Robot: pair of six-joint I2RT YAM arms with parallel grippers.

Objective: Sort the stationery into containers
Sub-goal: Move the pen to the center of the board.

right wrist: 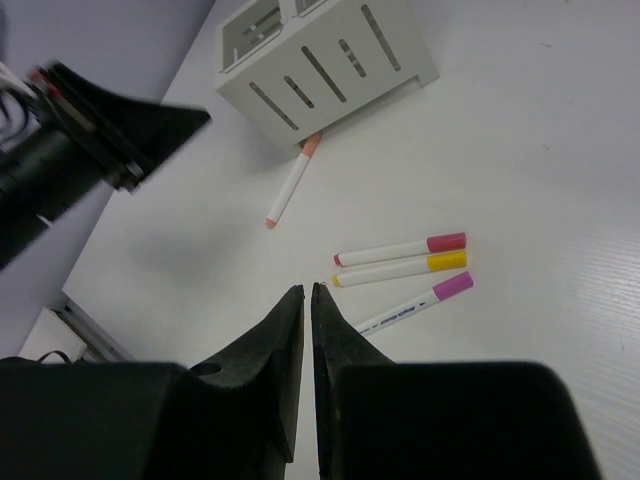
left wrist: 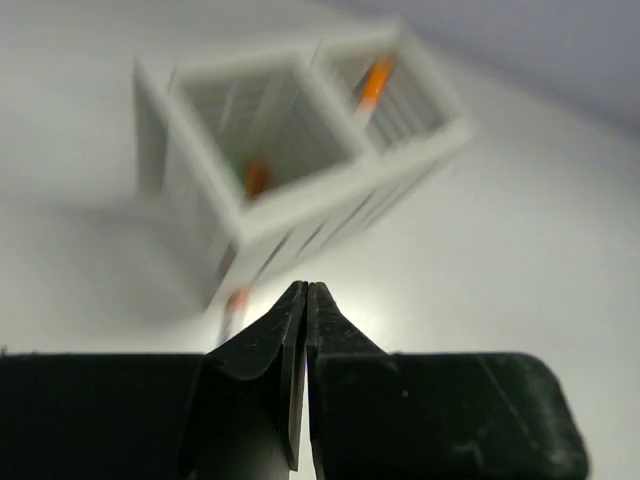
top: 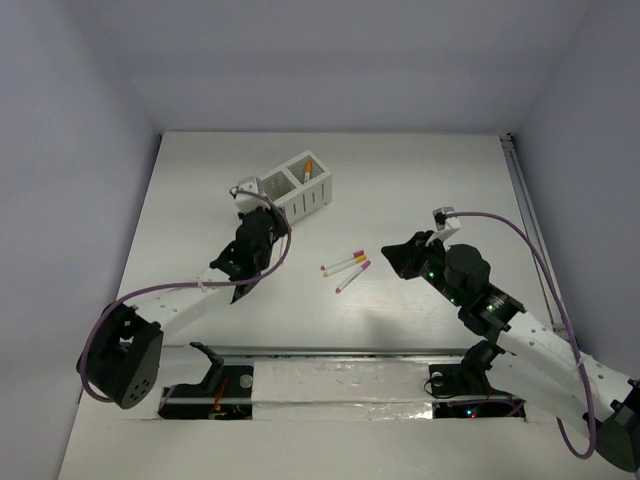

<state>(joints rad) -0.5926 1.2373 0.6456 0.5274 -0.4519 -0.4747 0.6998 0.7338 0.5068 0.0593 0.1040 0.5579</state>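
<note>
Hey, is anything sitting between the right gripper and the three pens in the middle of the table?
Nothing visible does. Only bare table lies between the right gripper and the three pens just ahead of its closed tips. The organiser and the orange pen beside it sit farther away.

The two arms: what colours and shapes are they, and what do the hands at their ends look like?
The left arm and right arm are white tube-like sections linked by chunky black joints, with a purple cable looping alongside each. The left hand and right hand are black, each with two fingers tapering to thin tips. Small green lights show on the right arm.
</note>
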